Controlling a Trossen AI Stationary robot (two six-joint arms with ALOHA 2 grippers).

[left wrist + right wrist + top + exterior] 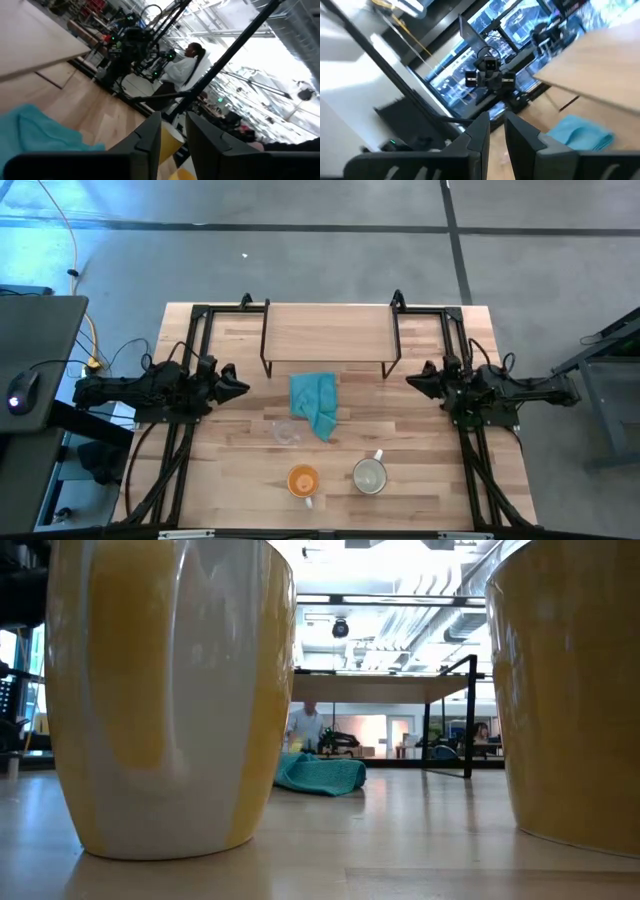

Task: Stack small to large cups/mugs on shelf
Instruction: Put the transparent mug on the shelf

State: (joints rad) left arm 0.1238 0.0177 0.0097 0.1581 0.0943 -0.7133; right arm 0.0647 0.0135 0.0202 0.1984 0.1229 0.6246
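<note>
Your left claw (240, 387) waits at the left side of the bench (230, 480), beside the shelf (328, 335). Its fingers (150, 137) have a small gap between them and hold nothing. Your right claw (413, 380) waits at the right side, and its fingers (479, 131) also stand a little apart with nothing in them. The shelf sits at the far end with nothing on top. The teal cloth (315, 405) lies just in front of it. The small glass cup (286, 431) stands beside the cloth. The orange mug (303, 481) and the pale mug (369, 475) stand side by side near the front edge.
</note>
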